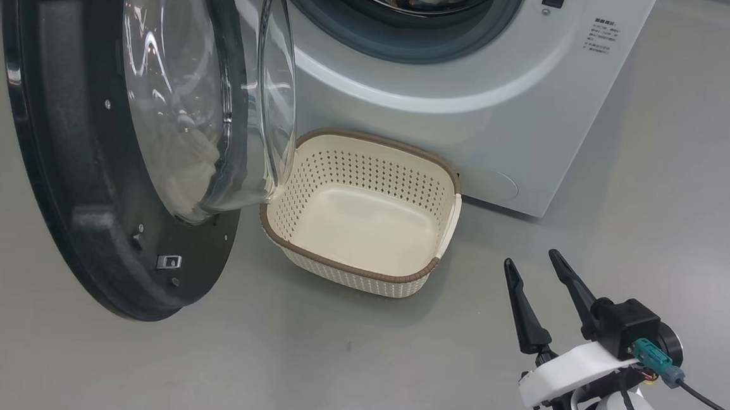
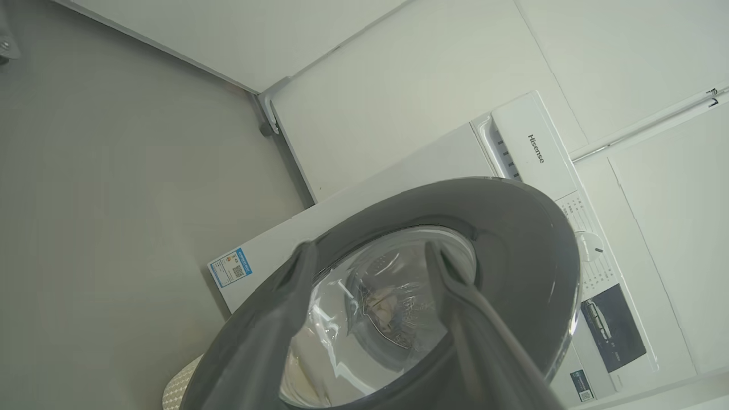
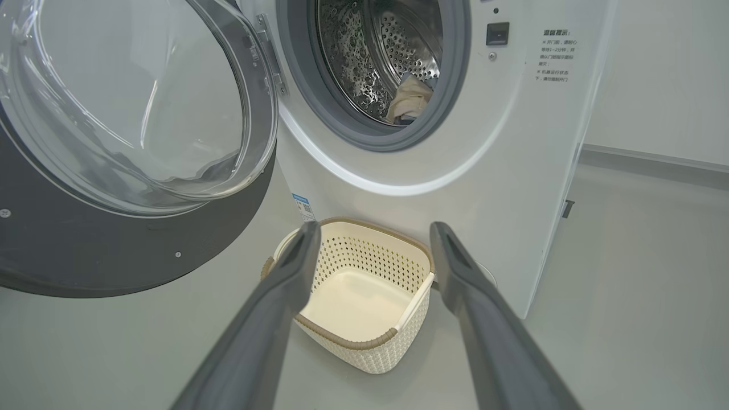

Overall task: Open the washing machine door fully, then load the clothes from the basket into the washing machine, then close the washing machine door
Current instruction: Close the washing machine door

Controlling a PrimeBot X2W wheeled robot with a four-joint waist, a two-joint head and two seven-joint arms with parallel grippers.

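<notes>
The washing machine [image 1: 471, 123] stands with its door [image 1: 68, 180] swung wide to the left, the glass bowl facing the basket. The cream basket [image 1: 348, 268] sits empty on the floor before the machine. The clothes [image 3: 409, 98] lie inside the steel drum, showing as cream fabric. My right gripper [image 1: 531, 258] hovers open, low and to the right of the basket [image 3: 364, 341], with nothing between its fingers. My left gripper [image 2: 370, 250] is open on the outer side of the door [image 2: 512, 228], fingers pointing at its glass. Whether it touches the door I cannot tell.
Grey floor [image 1: 688, 206] spreads out to the right of the machine and in front of the basket. White wall panels [image 2: 427, 68] rise behind the machine. A black cable [image 1: 714, 404] trails from my right wrist.
</notes>
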